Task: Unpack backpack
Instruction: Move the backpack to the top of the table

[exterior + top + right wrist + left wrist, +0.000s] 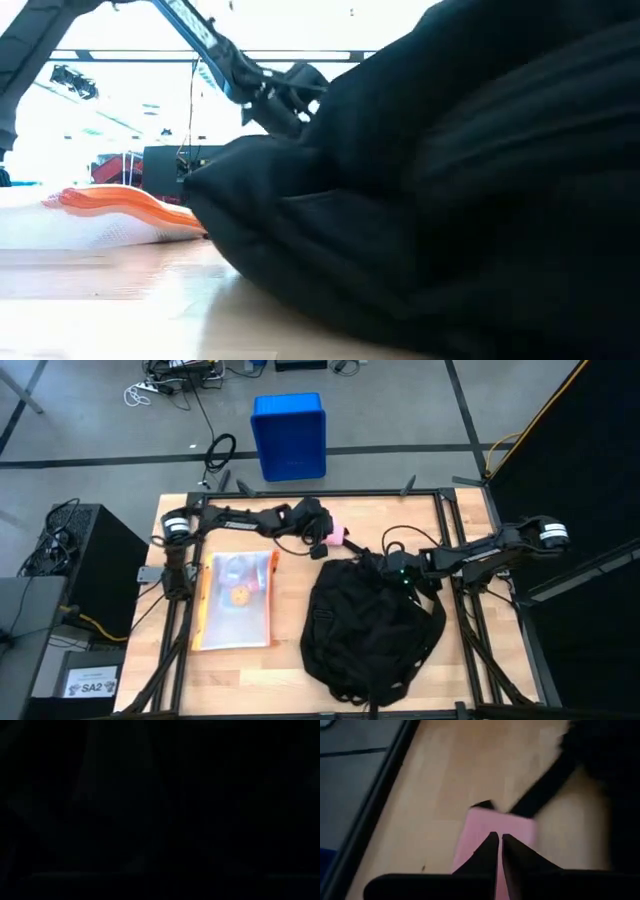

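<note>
Here, by parts:
Backpack (370, 625): slumped on the table (285, 665), nearer the right edge, reaching almost to the near edge; its top points toward the far edge. In the low view it fills the right side (450, 190).
Right gripper (392, 568): at the backpack's top, pushed into the black fabric. Its wrist view is all dark, so I cannot tell how the fingers stand or whether they hold anything.
Left gripper (322, 540): near the middle of the far edge, just beside the backpack's top left corner, apart from the fabric. Its wrist view shows the fingers (487, 855) pressed together with only a slit between them, closed over a pink item (490, 837).
Pink item (335, 537): between the left gripper and the backpack's top; a black strap (545, 785) runs just past it.
Pouch (237, 600): clear with an orange edge, flat on the left half of the table, well apart from the backpack.
Crate (289, 436): blue, on the floor beyond the far edge.
</note>
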Robot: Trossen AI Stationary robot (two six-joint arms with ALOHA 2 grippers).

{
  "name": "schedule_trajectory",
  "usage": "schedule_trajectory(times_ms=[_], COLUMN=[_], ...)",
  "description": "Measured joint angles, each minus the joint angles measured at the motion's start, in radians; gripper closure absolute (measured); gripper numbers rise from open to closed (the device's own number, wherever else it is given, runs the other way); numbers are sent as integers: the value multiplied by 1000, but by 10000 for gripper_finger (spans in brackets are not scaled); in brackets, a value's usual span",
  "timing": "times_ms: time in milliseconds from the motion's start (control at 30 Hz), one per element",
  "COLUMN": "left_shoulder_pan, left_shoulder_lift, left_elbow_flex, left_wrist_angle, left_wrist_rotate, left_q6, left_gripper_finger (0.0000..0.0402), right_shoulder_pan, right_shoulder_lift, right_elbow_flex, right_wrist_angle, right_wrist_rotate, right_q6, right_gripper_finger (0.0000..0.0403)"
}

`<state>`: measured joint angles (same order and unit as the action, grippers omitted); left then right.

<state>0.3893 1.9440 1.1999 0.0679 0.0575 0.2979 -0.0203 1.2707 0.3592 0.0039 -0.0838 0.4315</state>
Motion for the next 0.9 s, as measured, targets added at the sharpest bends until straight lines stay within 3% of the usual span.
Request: schedule_trajectory(times_ms=[167, 300, 533, 700, 900], left_shoulder_pan=[25, 35, 36, 35, 44], left_shoulder_lift=[81, 94, 37, -12, -73], left_elbow_flex=[0, 6, 7, 7, -7], left_wrist_angle=[31, -2, -329, -605, -967], left_wrist_rotate=[86, 90, -250, -377, -607], left_q6=[-47, -51, -128, -208, -329], left_gripper_finger=[402, 402, 402, 402, 402], right_shoulder_pan=[28, 29, 27, 27, 26], right_shoulder_lift=[-62, -72, -72, -71, -71], right_elbow_flex=[0, 2, 2, 2, 2], right_wrist_angle=[-134, -174, -163, -157, -151], right_wrist_rotate=[-5, 25, 37, 67, 92], right_q6=[40, 62, 46, 38, 37], right_gripper_finger=[361, 362, 362, 365, 364])
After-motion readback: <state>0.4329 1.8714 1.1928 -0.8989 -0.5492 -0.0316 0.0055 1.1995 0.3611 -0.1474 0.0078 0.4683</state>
